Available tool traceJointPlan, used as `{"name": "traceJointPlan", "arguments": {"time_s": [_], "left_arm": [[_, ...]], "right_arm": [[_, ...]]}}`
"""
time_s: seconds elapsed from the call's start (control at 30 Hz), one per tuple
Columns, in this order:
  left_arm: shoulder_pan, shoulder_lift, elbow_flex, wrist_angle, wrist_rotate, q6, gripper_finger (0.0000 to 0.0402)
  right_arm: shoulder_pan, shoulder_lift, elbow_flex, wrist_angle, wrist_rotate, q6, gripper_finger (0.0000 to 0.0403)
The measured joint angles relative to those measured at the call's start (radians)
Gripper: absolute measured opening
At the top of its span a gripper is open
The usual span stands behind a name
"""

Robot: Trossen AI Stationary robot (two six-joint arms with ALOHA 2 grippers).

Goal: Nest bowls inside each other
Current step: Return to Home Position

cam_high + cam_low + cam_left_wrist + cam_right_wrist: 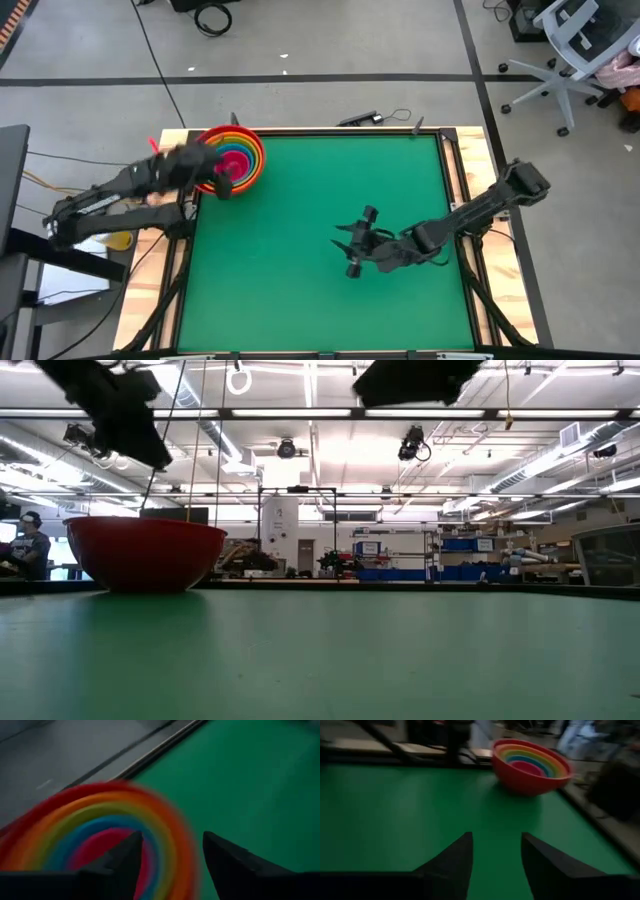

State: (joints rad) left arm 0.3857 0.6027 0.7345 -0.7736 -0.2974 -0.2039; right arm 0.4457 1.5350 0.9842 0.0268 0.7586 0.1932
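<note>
The bowls point(236, 158) sit nested in one stack at the table's far left corner: red outermost, then orange, yellow and blue rings, with magenta pink in the middle point(527, 766). The red bowl's base point(145, 585) rests on the green mat. My left gripper point(172, 845) hovers open above the stack's near rim point(224, 186), with nothing between its fingers. My right gripper point(496, 842) stands open and empty above the mat right of the table's middle point(345, 250), pointing toward the bowls.
Green mat point(330, 200) stretches between the stack and my right gripper. Wooden table borders point(470, 170) run along both sides. A small dark item with a cable point(362, 118) lies at the far edge. A person point(30, 545) shows in the room beyond.
</note>
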Motion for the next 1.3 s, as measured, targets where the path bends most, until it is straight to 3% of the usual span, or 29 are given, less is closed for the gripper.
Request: {"name": "traceJointPlan", "arguments": {"time_s": [0.17,0.27,0.33,0.43,0.5,0.63,0.7,0.83,1.07,1.3], "left_arm": [[-0.344,-0.167,-0.31,0.455,-0.012,-0.062,0.0188],[-0.551,-0.162,-0.475,0.816,-0.093,0.017,0.0166],[-0.667,-0.125,-0.54,1.013,-0.173,0.096,0.0149],[-0.79,-0.073,-0.558,1.147,-0.297,0.181,0.0126],[-0.836,-0.05,-0.533,1.124,-0.362,0.209,0.0113],[-0.844,-0.063,-0.43,0.971,-0.35,0.257,0.0081],[-0.813,-0.076,-0.38,0.852,-0.259,0.266,0.0058],[-0.699,-0.074,-0.363,0.84,-0.079,0.224,0.0008],[-0.547,-0.071,-0.415,0.875,0.085,0.166,0.0003],[-0.58,-0.204,-0.431,0.885,0.135,0.212,0.0002]], "right_arm": [[0.019,-0.152,-0.134,0.045,-0.089,0.062,0.0088],[0.025,-0.23,-0.254,0.191,-0.187,0.086,0.0022],[0.026,-0.271,-0.338,0.324,-0.24,0.098,0.0011],[0.025,-0.32,-0.439,0.473,-0.229,0.102,0.0012],[0.024,-0.357,-0.489,0.515,-0.193,0.088,0.0007],[0.013,-0.455,-0.541,0.525,-0.15,0.06,0.0006],[0.005,-0.507,-0.546,0.513,-0.183,0.049,0.0004],[0.003,-0.588,-0.546,0.489,-0.23,-0.008,0.0003],[0.002,-0.664,-0.546,0.357,-0.23,-0.095,0.0002],[0.003,-0.673,-0.572,0.314,-0.222,-0.05,0.0002]]}}
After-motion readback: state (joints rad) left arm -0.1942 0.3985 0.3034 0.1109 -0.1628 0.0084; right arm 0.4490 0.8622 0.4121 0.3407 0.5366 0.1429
